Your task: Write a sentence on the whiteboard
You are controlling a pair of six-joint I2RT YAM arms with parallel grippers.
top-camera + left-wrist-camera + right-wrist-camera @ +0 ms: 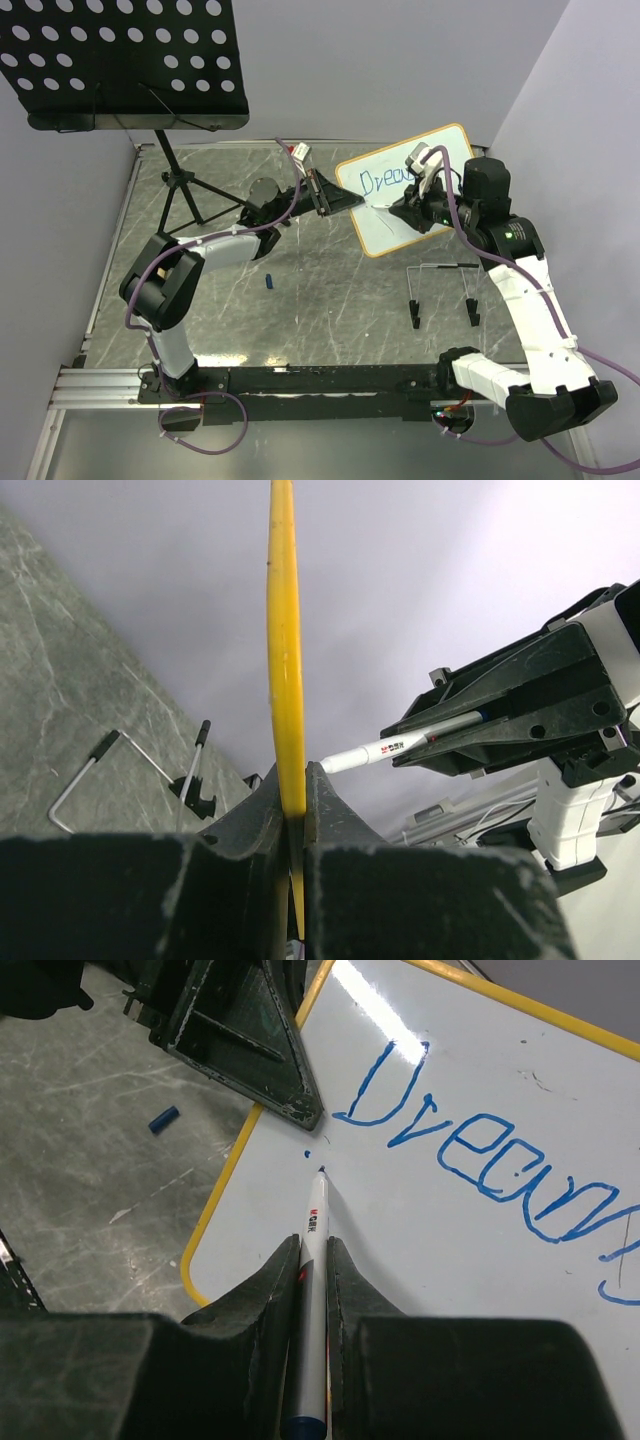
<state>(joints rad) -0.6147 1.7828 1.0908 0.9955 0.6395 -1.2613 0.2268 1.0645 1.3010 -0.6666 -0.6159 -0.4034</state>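
One blue word (470, 1160) sat beyond the right gripper (312, 1255), clamped on the marker (316, 1215); the left gripper (293, 790) pinched the whiteboard (285, 630) edge. Next strokes likely wanted light pressure.

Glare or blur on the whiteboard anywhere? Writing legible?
Right wrist: glare streak on the whiteboard, upper left; blue writing sharp, marker crisp. Left wrist: board edge-on, no writing visible, left end effector dark. Top external: even light, writing small, partly hidden behind the right end effector.
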